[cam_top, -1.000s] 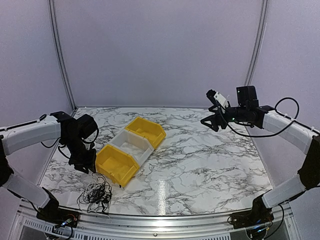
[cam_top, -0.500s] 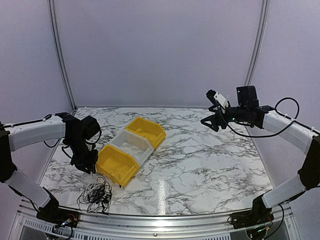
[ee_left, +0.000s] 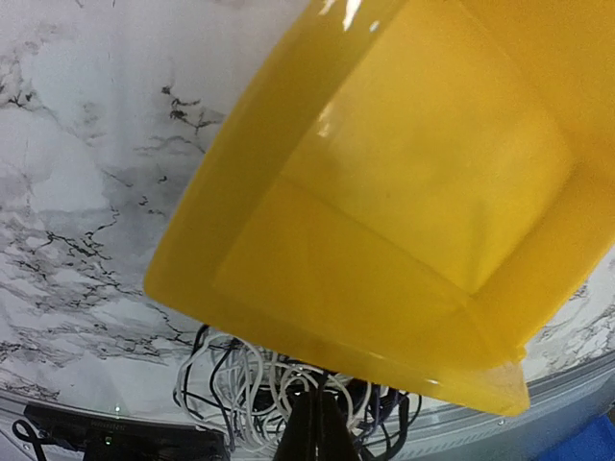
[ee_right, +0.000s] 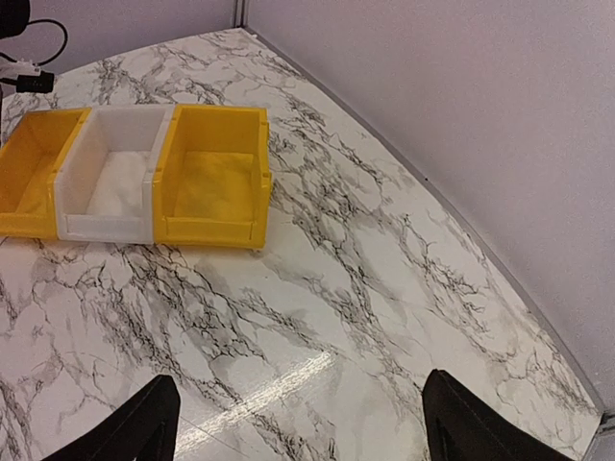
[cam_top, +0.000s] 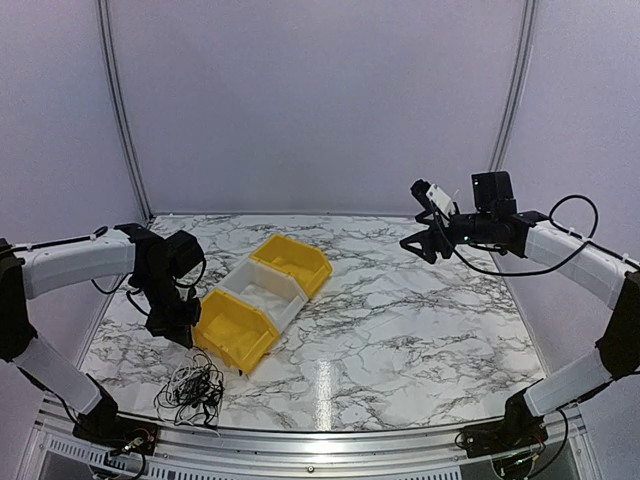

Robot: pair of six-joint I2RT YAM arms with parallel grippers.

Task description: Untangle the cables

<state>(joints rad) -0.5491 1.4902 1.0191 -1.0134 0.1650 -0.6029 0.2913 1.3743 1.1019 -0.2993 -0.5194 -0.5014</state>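
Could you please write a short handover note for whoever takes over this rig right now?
Left end effector: shut, most likely holding a thin cable strand, beside the left side of the near yellow bin.
Right end effector: open, empty, raised over the far right of the table.
Cables: one loose tangle at the table's near left edge, a strand of it most likely held by the left arm.
Done: nothing untangled yet.
Left: pull the cords apart.

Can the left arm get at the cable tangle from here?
Probably yes: the cables lie uncovered between the shut left end effector and the near table edge; the yellow bin sits beside, not over them. The end effector seems to hold a strand already.
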